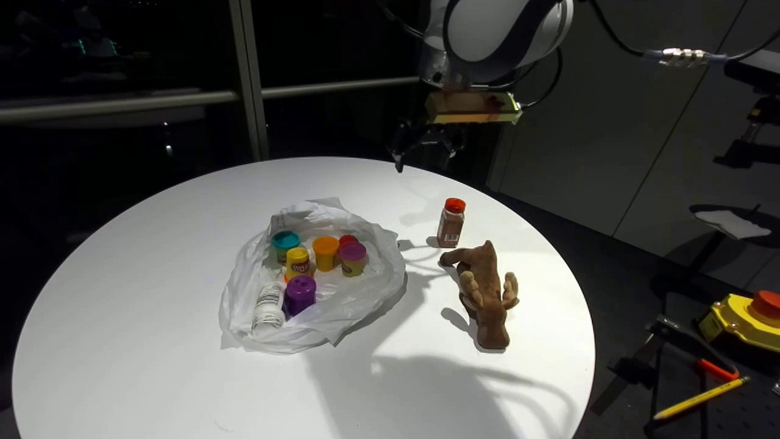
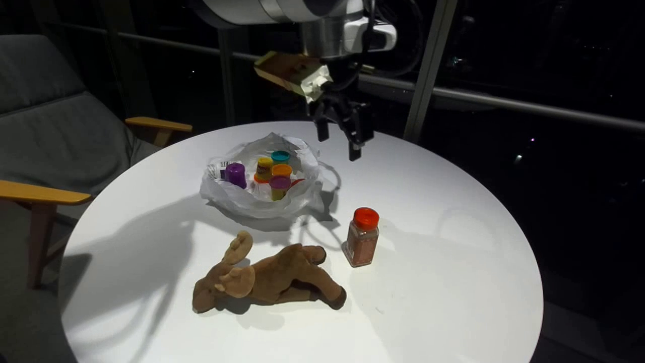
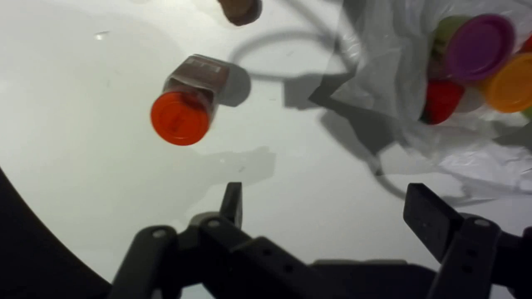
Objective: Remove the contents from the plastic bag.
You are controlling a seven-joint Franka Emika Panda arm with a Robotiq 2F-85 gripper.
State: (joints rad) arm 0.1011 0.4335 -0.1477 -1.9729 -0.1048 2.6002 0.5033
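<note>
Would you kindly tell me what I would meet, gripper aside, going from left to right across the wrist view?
From the left: red-lidded jar → brown plush toy, only a small part showing → left side of the plastic bag → purple-lidded tub → orange-lidded tub.

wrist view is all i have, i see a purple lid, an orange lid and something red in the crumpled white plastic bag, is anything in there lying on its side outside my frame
Observer: Yes, a white bottle with dark print lies on its side.
Operator: and the clear jar with brown contents and a red lid, upright or tipped over
Observer: Upright, as both exterior views show.
Operator: what's the brown stub at my top edge
Observer: Most likely a foot of a brown plush toy with tan antlers.
</note>
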